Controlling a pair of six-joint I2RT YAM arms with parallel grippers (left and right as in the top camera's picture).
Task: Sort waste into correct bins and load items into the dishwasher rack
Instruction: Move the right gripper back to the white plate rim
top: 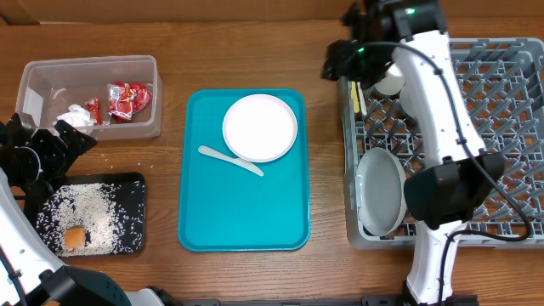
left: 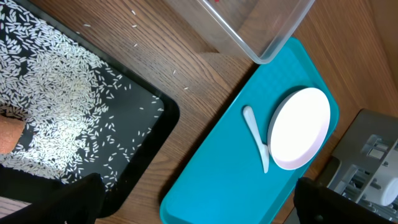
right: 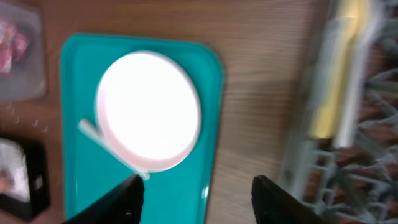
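The left gripper (top: 72, 140) hangs over the gap between two bins, its fingers apart and holding nothing. Just behind it is the clear tub (top: 157, 102), which holds the red wrappers (top: 127, 98) and the napkin (top: 75, 115). Just below it is the black tray (top: 136, 212), which carries the rice (top: 85, 208) and the orange cube (top: 76, 238). That arm comes up from the near left edge, and its wrist faces the teal tray (top: 238, 212) ahead of its fingers.

On the teal tray lies a round white plate (top: 260, 127), flat, in the corner nearest the right gripper (top: 340, 59). A white cutlery piece (top: 231, 160) lies against the plate's rim on the side away from that gripper. Its long axis runs slantwise across the tray, and I cannot tell whether it is a spoon or a knife.

The right gripper's jaws are apart and empty. It hovers at the rack's (top: 510, 110) wall, with the plate ahead of it and a little to one side, and the rack close on the other side. The right arm rises from the near edge, spans the rack and bends at the wrist toward the tray.

The rack already holds a second plate (top: 381, 191) on edge, a cup (top: 391, 82) and yellow cutlery (right: 333, 81).

The plate probably goes next. The right arm is much the nearer; the left is well apart from it.
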